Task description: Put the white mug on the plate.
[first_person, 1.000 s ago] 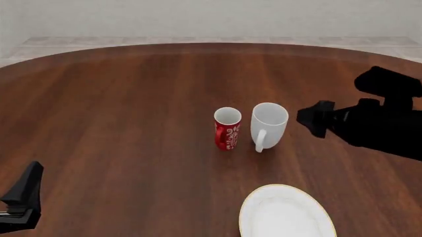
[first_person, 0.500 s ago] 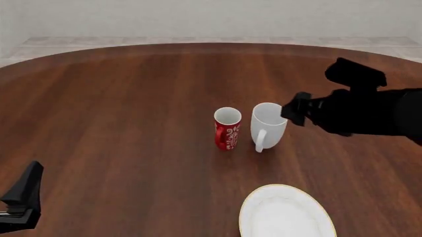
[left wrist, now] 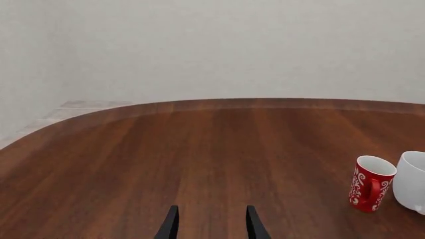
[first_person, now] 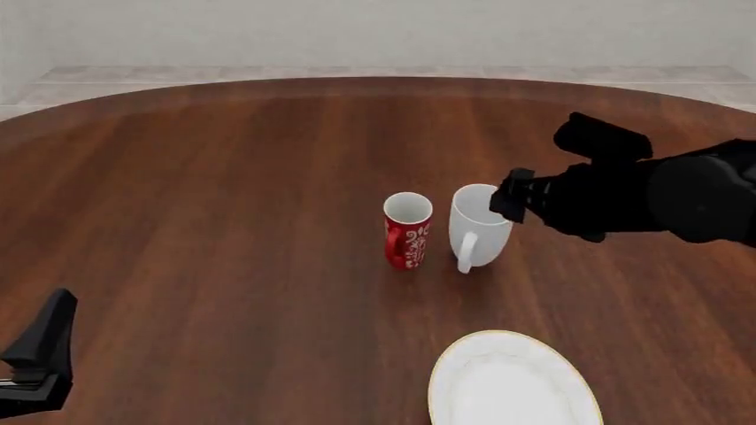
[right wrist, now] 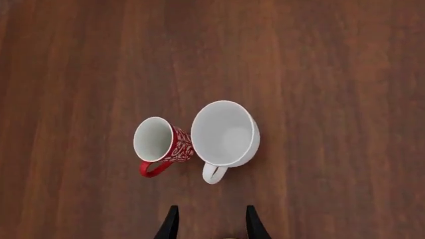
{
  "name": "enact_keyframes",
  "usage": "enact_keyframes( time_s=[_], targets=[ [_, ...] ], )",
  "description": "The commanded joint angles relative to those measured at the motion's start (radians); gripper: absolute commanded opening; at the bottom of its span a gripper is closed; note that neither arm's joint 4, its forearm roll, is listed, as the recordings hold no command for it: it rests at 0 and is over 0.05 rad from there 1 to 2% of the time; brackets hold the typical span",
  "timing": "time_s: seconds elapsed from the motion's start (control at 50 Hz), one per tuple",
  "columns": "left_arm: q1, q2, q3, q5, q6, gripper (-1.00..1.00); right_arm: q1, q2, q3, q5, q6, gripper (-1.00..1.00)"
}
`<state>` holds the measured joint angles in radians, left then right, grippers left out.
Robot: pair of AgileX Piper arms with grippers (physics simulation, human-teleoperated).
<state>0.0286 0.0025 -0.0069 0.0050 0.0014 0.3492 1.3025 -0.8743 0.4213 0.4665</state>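
Observation:
The white mug [first_person: 479,228] stands upright at the table's middle, its handle toward the near side. It is right next to the red patterned mug [first_person: 408,230]. The gold-rimmed plate [first_person: 511,382] lies near the front edge, empty. My right gripper [first_person: 507,200] hovers over the white mug's right rim, pointing down. In the right wrist view it [right wrist: 209,226] is open and empty, with the white mug [right wrist: 224,134] and red mug [right wrist: 157,142] below. My left gripper [first_person: 52,326] rests at the front left; in the left wrist view it [left wrist: 211,226] is open and empty.
The red mug [left wrist: 371,183] stands just left of the white mug [left wrist: 413,180], almost touching it. The wooden table [first_person: 212,195] curves away at the back, with a pale wall behind.
My right arm has moved left and come over the white mug's right rim. The mugs, the plate and the left arm have not moved.

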Motion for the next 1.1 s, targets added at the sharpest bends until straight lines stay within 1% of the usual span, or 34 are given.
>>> enact_keyframes(
  time_s=[0.02,0.26,0.3,0.6,0.74,0.78,0.82,0.86,0.88,0.9,0.96,0.98,1.04,1.1],
  targets=[
    [-0.002,0.0,-0.002,0.002,0.0,1.0,-0.003,0.054,0.003,-0.034,0.015,1.0],
    [-0.002,0.001,0.001,-0.002,0.001,1.0,-0.002,0.096,-0.007,-0.053,0.021,1.0],
    [-0.001,0.001,0.0,-0.001,0.0,1.0,-0.001,0.102,-0.004,-0.061,0.031,1.0],
    [-0.001,0.0,0.0,0.0,0.001,1.0,0.017,0.155,0.004,-0.102,0.053,1.0],
    [-0.001,0.0,-0.002,0.001,0.0,1.0,0.019,0.178,-0.009,-0.11,0.062,1.0],
    [-0.001,0.0,-0.002,0.001,0.001,1.0,0.027,0.185,-0.003,-0.12,0.078,1.0],
    [-0.001,0.001,-0.001,0.0,0.0,1.0,0.03,0.193,-0.001,-0.125,0.078,1.0],
    [-0.001,0.001,0.0,-0.001,0.0,1.0,0.043,0.201,0.008,-0.138,0.1,1.0],
    [-0.001,0.001,0.0,-0.001,0.0,1.0,0.043,0.201,0.008,-0.138,0.1,1.0],
    [-0.001,0.001,0.001,-0.002,0.0,1.0,0.054,0.204,0.015,-0.147,0.117,1.0],
    [-0.001,0.001,0.001,-0.002,0.0,1.0,0.053,0.213,0.014,-0.154,0.116,1.0],
    [-0.001,0.001,0.001,-0.002,0.0,1.0,0.058,0.215,0.018,-0.16,0.127,1.0],
    [-0.001,0.0,-0.002,0.001,0.0,1.0,0.061,0.221,0.02,-0.166,0.132,1.0],
    [-0.001,0.0,-0.001,0.0,0.0,1.0,0.073,0.227,0.033,-0.183,0.155,1.0]
  ],
)
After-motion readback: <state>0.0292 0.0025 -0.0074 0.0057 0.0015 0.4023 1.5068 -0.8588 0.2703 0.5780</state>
